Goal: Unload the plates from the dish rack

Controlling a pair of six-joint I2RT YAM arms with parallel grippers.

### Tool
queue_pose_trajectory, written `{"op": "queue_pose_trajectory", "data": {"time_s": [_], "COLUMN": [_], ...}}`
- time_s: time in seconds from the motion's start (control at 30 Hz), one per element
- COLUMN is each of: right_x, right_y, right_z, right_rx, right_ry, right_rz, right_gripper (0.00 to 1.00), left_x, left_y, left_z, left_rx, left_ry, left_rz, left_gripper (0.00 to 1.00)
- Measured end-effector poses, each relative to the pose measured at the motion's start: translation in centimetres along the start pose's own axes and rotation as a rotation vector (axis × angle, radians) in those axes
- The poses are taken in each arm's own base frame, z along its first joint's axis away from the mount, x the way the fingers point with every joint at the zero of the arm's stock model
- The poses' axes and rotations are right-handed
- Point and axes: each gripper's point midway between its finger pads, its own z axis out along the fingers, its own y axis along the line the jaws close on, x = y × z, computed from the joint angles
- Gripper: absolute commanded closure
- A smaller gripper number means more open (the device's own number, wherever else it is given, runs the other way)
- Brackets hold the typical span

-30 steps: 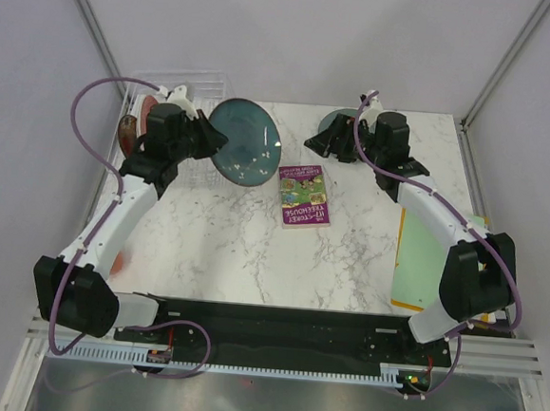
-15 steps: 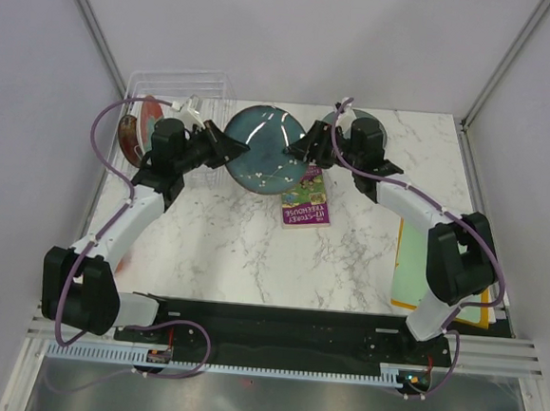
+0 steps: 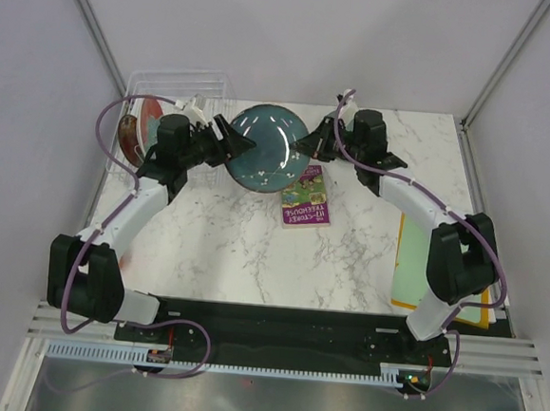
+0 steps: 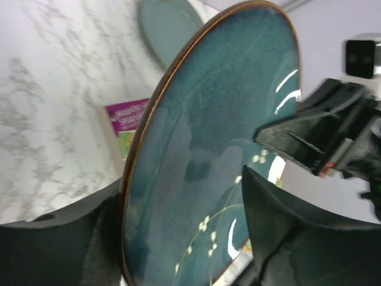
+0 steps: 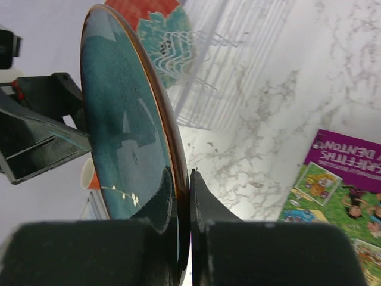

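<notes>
A handover is in hand. The teal plate hangs tilted over the bench, just beside the dish rack. The right jaws are clenched on its rim; the left jaws stand released around the opposite edge. Next move, likely: the right arm carries it clear and lays it flat.

left arm: reached forward, wrist turned inward | left tool: jaws parted about dark teal plate rim | right arm: reached forward and inward | right tool: clamped on plate's opposite rim
</notes>
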Motion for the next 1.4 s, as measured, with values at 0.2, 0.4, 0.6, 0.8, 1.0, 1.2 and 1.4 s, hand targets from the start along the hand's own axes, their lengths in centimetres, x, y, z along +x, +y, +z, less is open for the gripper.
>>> {"op": "queue_pose_trajectory", "data": {"time_s": [0.2, 0.4, 0.6, 0.8, 1.0, 1.2, 1.4], "right_x": [-4.4, -10.9, -10.4, -11.4, -11.1, -10.4, -9.6], "right_y": [-7.1, -21.4, -30.1, -31.6, -32.4, -33.1, -34.1], "right_z": [-2.4, -6.3, -6.6, -3.6, -2.6, -2.7, -3.6], "right_rx": [0.252, 0.586, 0.730, 0.665, 0.640, 0.640, 0.635], "right_ry": [-0.069, -0.199, -0.172, -0.177, -0.180, -0.196, -0.216], "right_rz": [-0.033, 0.034, 0.114, 0.151, 0.195, 0.238, 0.305], "right_gripper": [1.00, 1.00, 1.00, 1.00, 1.00, 1.00, 1.00], "left_x": [-4.1, -10.0, -13.7, -15.1, -15.4, -15.4, -15.4], "left_y": [2.0, 3.3, 6.0, 8.6, 9.9, 9.9, 9.9], "left_z": [-0.7, -4.7, -7.7, -8.6, -8.7, -8.6, -8.7], "left_rx": [-0.212, -0.443, -0.702, -0.870, -0.930, -0.931, -0.930], "left_ry": [-0.130, -0.349, -0.454, -0.452, -0.435, -0.436, -0.436], "left_rz": [0.182, 0.404, 0.589, 0.711, 0.749, 0.750, 0.750], "left_gripper": [0.20, 0.10, 0.05, 0.02, 0.01, 0.01, 0.01]}}
